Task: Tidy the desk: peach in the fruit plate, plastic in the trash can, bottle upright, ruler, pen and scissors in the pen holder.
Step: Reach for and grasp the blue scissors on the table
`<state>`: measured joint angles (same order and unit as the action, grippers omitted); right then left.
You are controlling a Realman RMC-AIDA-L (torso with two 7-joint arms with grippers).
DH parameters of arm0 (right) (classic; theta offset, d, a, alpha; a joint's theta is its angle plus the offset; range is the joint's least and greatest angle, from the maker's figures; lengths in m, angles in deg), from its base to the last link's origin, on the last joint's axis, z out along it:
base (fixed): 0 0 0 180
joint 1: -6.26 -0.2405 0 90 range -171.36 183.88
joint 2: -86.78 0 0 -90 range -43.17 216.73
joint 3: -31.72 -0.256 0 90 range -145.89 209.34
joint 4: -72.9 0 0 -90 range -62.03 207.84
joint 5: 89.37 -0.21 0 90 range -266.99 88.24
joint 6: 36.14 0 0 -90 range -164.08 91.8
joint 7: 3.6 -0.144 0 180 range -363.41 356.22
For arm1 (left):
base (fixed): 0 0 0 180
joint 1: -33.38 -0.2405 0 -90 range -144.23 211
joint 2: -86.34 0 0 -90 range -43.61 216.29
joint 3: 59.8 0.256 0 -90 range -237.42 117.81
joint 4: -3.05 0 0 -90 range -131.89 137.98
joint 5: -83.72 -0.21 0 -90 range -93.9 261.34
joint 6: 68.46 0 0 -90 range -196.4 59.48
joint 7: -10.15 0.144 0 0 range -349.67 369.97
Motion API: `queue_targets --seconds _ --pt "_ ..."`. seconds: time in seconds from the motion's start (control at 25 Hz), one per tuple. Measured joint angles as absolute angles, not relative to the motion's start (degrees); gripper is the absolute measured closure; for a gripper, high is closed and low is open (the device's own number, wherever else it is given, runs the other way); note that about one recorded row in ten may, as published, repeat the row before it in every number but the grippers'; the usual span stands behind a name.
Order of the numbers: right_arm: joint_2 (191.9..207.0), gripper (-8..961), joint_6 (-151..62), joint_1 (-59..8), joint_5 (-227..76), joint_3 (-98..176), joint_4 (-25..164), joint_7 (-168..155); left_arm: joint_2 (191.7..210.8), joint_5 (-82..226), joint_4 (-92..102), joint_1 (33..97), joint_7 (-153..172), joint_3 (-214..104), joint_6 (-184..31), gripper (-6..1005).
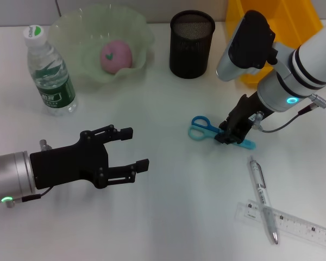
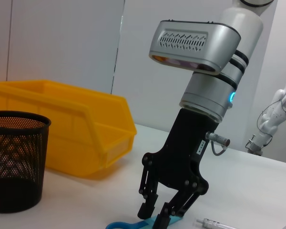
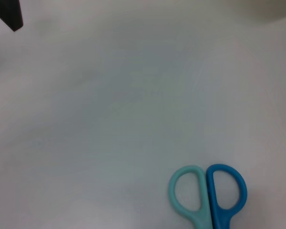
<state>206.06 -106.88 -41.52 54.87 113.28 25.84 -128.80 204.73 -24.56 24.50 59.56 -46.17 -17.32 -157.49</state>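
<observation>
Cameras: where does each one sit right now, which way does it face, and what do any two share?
Head view: on the robot's head, looking down at the desk; shows left gripper, open, and right gripper down over the scissors, near the pen holder.
Left wrist view: low on the left arm, facing across the desk at the right gripper, pen holder and yellow bin; none of its own fingers show.
Right wrist view: above the desk, looking down at the scissors handles.
Shared: all three show the scissors.
</observation>
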Motion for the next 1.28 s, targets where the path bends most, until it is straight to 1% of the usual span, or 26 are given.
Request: queue_targets --seconds 1.28 --pt "206.05 694 -109.9 -43.3 58.7 113.8 25.6 -129.6 204.73 -24.6 24.5 59.8 -46.0 -17.7 -157.3 168"
